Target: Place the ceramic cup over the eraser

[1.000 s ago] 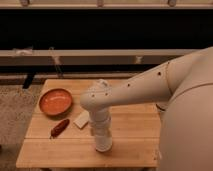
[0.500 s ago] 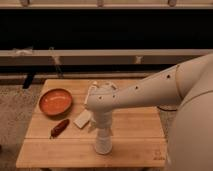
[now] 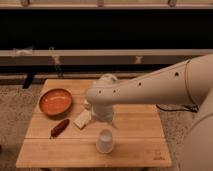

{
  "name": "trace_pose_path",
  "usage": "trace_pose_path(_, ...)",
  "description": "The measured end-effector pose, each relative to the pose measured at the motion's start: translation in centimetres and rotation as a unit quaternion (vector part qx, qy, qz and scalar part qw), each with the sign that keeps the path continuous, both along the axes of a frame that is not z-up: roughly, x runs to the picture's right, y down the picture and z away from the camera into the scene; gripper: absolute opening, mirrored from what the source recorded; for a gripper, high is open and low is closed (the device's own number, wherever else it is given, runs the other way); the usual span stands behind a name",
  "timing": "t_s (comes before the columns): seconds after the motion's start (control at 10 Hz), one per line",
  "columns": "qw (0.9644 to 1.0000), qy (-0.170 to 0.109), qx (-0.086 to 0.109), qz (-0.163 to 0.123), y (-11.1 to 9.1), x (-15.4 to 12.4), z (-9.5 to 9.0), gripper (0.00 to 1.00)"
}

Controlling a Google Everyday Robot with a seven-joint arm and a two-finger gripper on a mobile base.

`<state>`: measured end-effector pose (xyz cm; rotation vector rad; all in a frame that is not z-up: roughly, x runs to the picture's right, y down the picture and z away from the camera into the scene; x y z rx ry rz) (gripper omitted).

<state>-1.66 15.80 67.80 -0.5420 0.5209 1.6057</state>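
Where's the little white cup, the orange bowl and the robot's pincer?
ceramic cup [image 3: 105, 140]: camera view, middle of its side.
orange bowl [image 3: 55, 102]: camera view, its inside.
pincer [image 3: 103, 119]: camera view, lower end, just above the cup.

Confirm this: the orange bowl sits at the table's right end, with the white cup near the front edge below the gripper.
Not quite. The camera view shows the orange bowl at the table's left end, not its right. The rest holds: the white cup stands near the front edge, below the gripper.

No legible text or labels anywhere.
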Motion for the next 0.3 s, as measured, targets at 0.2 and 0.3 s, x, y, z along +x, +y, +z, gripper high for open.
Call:
trace_pose_path(0.2, 0.9998, 0.001, 0.017, -0.008, -1.84, 0.93, -0.20, 0.80)
trace_pose_path(0.3, 0.9998, 0.003, 0.016, -0.007, -1.86, 1.14, -0.21, 0.80)
